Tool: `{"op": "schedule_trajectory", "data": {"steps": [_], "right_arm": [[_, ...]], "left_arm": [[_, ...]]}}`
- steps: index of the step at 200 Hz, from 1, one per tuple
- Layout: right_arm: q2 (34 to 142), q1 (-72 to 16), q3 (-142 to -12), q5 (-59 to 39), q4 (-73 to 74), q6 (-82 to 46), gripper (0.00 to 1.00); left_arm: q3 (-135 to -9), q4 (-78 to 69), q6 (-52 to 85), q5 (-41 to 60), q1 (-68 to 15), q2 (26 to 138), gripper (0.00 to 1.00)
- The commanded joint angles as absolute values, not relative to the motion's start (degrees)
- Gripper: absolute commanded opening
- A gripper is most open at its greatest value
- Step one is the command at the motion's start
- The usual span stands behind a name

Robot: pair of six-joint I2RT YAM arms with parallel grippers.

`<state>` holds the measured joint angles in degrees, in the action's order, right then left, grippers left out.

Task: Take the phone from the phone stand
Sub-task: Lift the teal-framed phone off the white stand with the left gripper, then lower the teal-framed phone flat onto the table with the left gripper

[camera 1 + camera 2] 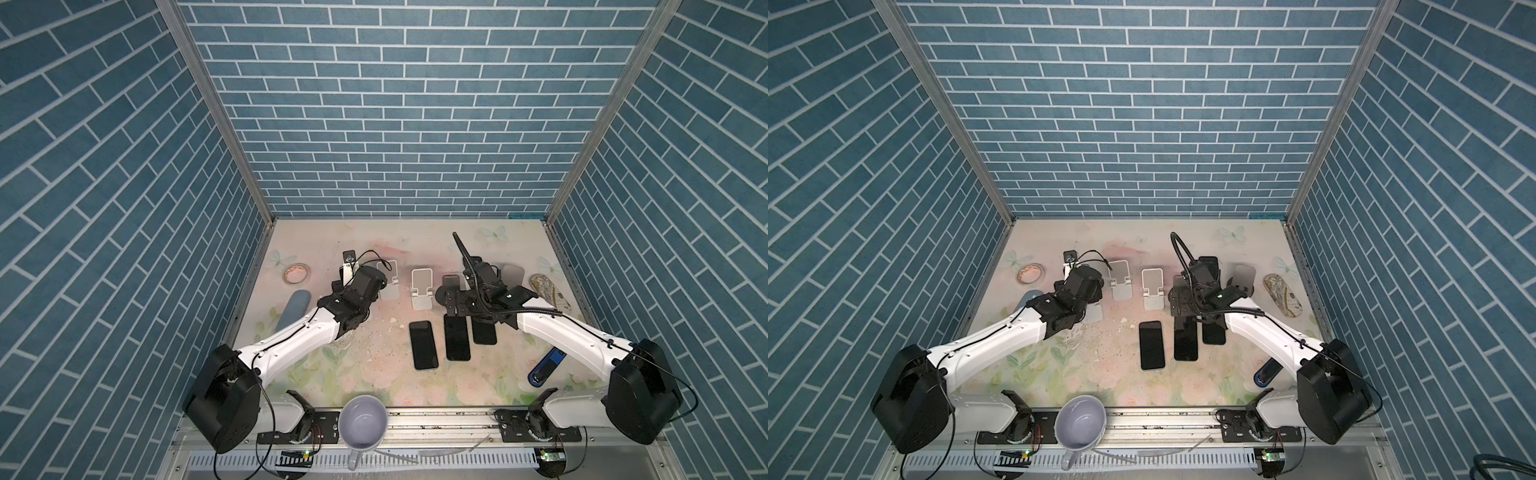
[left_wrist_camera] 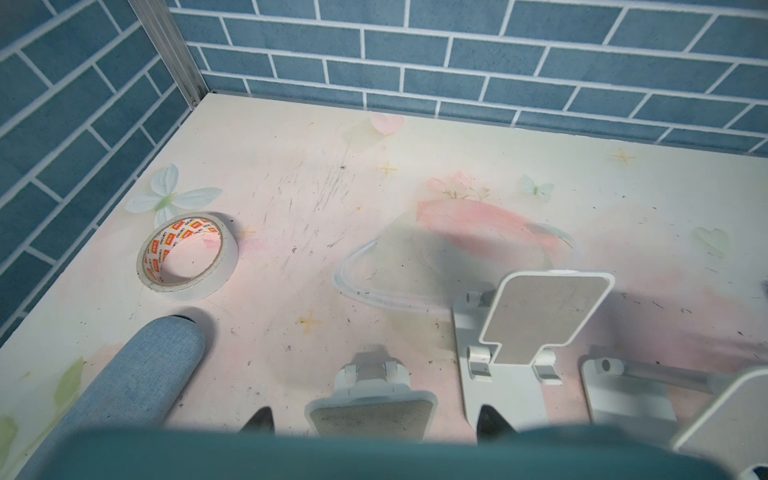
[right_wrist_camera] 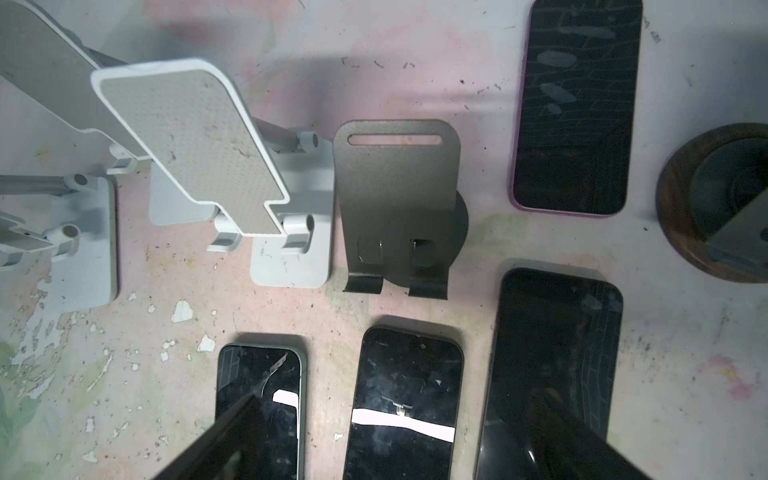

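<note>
1. Mug point(image 1: 363, 424) stands mouth up on the rail at the near edge, in both top views.
2. A blue object point(image 1: 546, 368) lies on the table point(image 1: 361, 374) near the right arm's base.
3. Three phones point(image 1: 457, 336) lie flat side by side at mid-table, screens up, on no stand.
4. The right gripper point(image 3: 395, 399) hangs over those phones with its jaws wide apart and nothing between them. Its fingers point(image 3: 216, 444) show above the outer two phones.
5. Just beyond the phones sits the dark stand point(image 3: 399, 187), plate bare and lips turned toward them.
6. The purple phone point(image 3: 575, 108) lies flat on the table between the dark stand and the wood stand point(image 3: 715, 203), touching neither.
7. A white stand point(image 1: 422, 291) sits left of the dark stand, its plate bare too.
8. The left gripper point(image 2: 376, 419) is at the end stand point(image 2: 399, 409), the leftmost white one. Its jaws are apart, and that stand's plate shows between the tips with a gap on each side, but they hold a teal thing, likely a phone.
9. A blue pouch point(image 2: 124, 386) lies left of the end stand, and a patterned case point(image 1: 550, 293) lies by the right wall.
10. Tape point(image 2: 187, 257) lies flat farther back, near the left wall.
</note>
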<state>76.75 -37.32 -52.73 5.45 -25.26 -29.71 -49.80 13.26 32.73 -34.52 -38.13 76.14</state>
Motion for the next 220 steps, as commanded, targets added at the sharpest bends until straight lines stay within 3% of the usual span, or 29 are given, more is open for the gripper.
{"op": "schedule_trajectory", "data": {"steps": [1,140,220], "right_arm": [[73.8,-37.2,-53.9,7.6,-27.0,-29.7,0.99],[69.4,-37.2,-51.5,12.9,-27.8,-26.5,0.99],[67.6,-37.1,-49.0,13.7,-26.7,-26.5,0.99]], "left_arm": [[-53.3,16.0,32.8,-34.1,-39.7,74.4,0.4],[-64.2,37.0,42.6,-25.1,-45.7,78.5,0.4],[-65.2,41.0,46.1,-18.6,-48.0,82.7,0.4]]}}
